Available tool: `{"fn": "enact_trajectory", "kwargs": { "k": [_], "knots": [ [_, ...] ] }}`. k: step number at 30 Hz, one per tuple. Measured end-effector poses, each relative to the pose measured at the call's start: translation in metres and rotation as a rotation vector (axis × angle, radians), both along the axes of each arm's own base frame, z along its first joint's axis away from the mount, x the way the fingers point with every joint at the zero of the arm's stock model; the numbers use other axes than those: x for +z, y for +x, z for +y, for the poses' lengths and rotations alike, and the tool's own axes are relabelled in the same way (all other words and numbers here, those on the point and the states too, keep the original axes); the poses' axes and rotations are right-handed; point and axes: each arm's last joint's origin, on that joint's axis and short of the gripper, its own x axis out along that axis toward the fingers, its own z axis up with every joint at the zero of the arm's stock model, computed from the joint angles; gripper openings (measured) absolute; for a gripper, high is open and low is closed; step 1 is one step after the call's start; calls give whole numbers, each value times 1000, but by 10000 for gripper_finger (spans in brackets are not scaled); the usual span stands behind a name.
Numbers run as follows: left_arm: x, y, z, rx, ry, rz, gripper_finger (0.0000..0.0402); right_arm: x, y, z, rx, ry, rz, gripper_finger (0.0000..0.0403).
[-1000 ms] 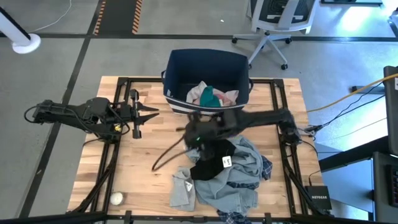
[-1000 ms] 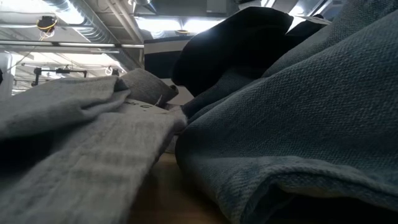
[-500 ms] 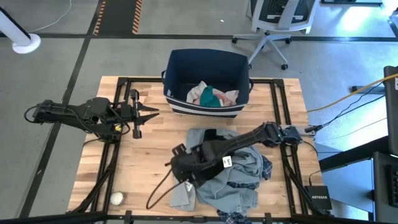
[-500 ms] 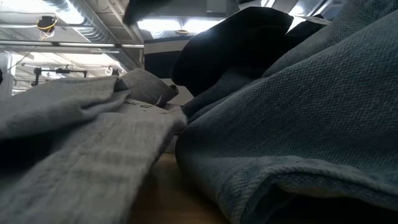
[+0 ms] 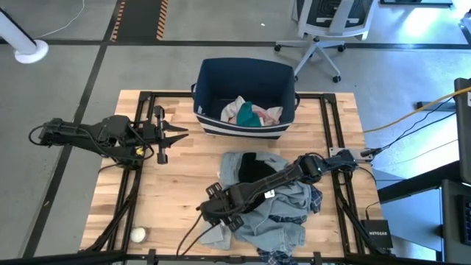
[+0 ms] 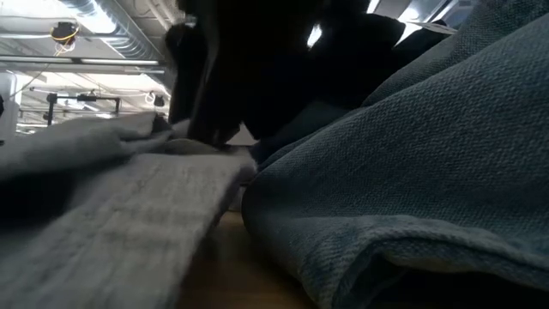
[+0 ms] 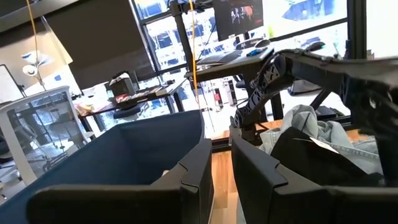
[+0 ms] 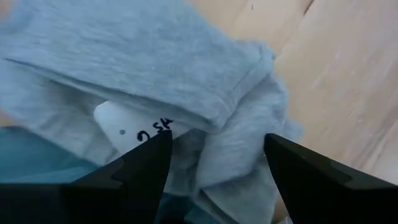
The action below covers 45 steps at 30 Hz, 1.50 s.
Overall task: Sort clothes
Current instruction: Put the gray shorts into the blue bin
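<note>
A pile of clothes lies on the table's near right. It holds a grey-blue denim garment (image 5: pixel 283 217), a black one (image 5: pixel 254 171) and a light grey one (image 5: pixel 213 232) at the pile's left end. My right gripper (image 5: pixel 213 208) is open and points steeply down over the light grey garment (image 8: pixel 155 56). A white label (image 8: pixel 134 130) shows between its fingers. White, teal and pink clothes (image 5: pixel 250 112) lie in the navy bin (image 5: pixel 246 77). My left gripper (image 5: pixel 176 135) waits at the table's left, level, with a narrow gap between its fingers. My right gripper comes from above, slanting, with its fingers open on either side of a bunched fold (image 8: pixel 217 143) of the light grey garment. In the low view the dark fingers (image 6: pixel 210 103) reach the cloth's top, which looks pressed down. The garment lies on the table.
A small white ball (image 5: pixel 137 235) lies at the near left corner. Bare wood (image 5: pixel 184 184) spreads between the two arms. A cable (image 5: pixel 193 232) trails from the right arm toward the near edge. The bin stands at the table's far middle.
My right gripper has swung from near the bin toward the table's near edge and left. It has come down and tipped more steeply onto the pile's left end. In the low view it has entered from above, and the light grey cloth's top has sunk a little.
</note>
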Motion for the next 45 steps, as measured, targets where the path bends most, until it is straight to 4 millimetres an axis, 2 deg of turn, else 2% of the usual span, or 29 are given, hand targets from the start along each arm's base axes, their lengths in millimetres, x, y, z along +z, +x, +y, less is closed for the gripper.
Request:
{"fn": "enact_trajectory", "kwargs": {
  "k": [4,7,19,21,26,32,38,45],
  "knots": [
    [0,0,0,-1,0,1,59,-9,2,1,-4,-4,8,267],
    [0,0,0,0,0,1,59,-9,3,1,-7,-10,-5,235],
    [0,0,0,0,0,1,59,-8,4,-2,5,-129,-44,18],
    [0,0,0,0,0,1,59,-8,4,-2,18,-135,-46,14],
    [0,0,0,0,0,1,59,-8,2,-2,50,-151,-32,36],
    [0,0,0,0,0,2,59,6,-7,-1,72,-232,-22,9],
    [0,0,0,0,0,5,59,42,-17,-1,39,-310,-121,26],
    [-1,0,0,0,1,8,59,93,-32,-10,-16,-362,-236,13]
  ]
}}
